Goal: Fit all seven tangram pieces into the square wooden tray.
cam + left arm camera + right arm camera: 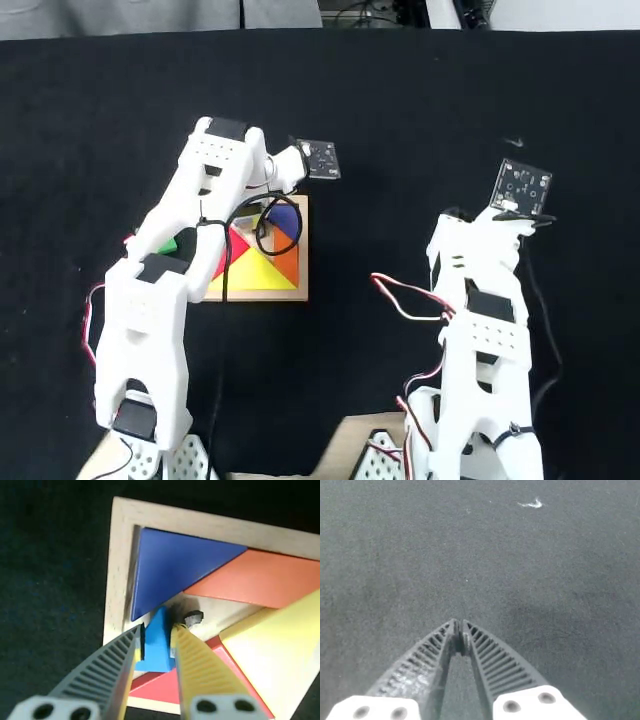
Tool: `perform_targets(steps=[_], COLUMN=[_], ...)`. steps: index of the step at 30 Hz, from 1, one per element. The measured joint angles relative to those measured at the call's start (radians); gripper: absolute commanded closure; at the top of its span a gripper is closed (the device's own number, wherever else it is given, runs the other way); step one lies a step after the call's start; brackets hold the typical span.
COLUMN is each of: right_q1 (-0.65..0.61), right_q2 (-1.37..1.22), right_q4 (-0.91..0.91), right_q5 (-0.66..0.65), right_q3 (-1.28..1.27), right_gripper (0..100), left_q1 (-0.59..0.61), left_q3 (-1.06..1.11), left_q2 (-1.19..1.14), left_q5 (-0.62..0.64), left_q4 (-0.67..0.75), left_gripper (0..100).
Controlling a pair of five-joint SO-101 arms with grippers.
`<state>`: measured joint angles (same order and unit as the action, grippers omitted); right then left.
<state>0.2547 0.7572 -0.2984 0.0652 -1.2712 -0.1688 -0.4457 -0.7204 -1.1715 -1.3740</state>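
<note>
High view, black tabletop [420,110], wooden tray [270,293]

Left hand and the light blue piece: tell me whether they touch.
Touching. The left wrist view shows the left hand shut on the light blue piece, which is pinched from both sides.

Tray [118,570]: you are seeing one.
Tangram pieces [175,565]: you are seeing six.
Arms [205,190]: you are running two.

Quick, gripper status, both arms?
Left gripper: shut on the small light-blue tangram piece, over the square wooden tray.
Right gripper: shut, empty, above the black table.
</note>
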Motion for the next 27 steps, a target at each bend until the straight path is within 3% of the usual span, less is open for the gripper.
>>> perform_targets(steps=[19, 23, 27], right_q1=[0.0, 0.0, 0.0], right_q2=[0.0, 0.0, 0.0], right_q4=[0.0, 0.0, 0.0], right_q5=[0.0, 0.0, 0.0], right_q3=[0.0, 0.0, 0.0], right_gripper=[98.4, 98.4, 98.4], left_q1=[0.041, 0.029, 0.015], left_q3=[-0.003, -0.015, -0.106], left_q2=[-0.009, -0.009, -0.011], left_q5=[0.006, 0.075, 0.149], left_q4=[0.003, 0.0, -0.064], left_gripper=[89, 88, 81])
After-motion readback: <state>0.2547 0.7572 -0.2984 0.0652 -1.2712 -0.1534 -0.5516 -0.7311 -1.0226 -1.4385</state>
